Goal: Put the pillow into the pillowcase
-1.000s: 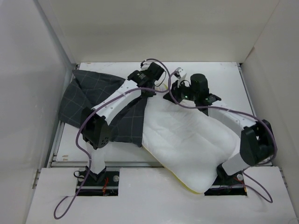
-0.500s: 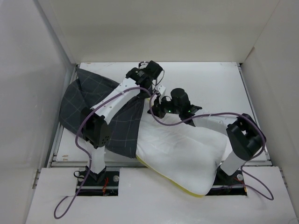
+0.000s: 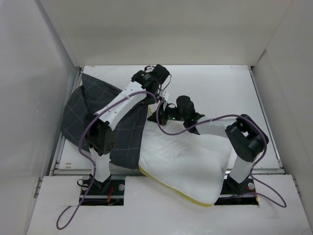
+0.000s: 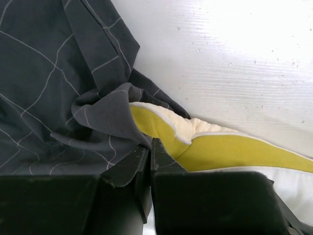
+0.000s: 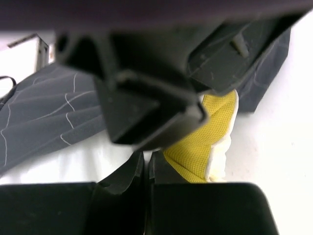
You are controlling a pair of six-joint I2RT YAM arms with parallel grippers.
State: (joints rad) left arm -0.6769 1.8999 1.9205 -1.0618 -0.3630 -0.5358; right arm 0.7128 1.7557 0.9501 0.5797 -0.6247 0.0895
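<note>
pillowcase left, pillow right, touching

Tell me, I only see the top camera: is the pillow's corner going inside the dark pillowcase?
Observer: The left wrist view shows a yellow corner of the pillow tucked just under a fold of the pillowcase.
Operator: Who holds the pillowcase?
Observer: The left fingers, shut and pinching its edge beside that corner.
Operator: And the other side?
Observer: The right wrist view shows the right fingers shut too, on the pillow at its yellow edge.
</note>
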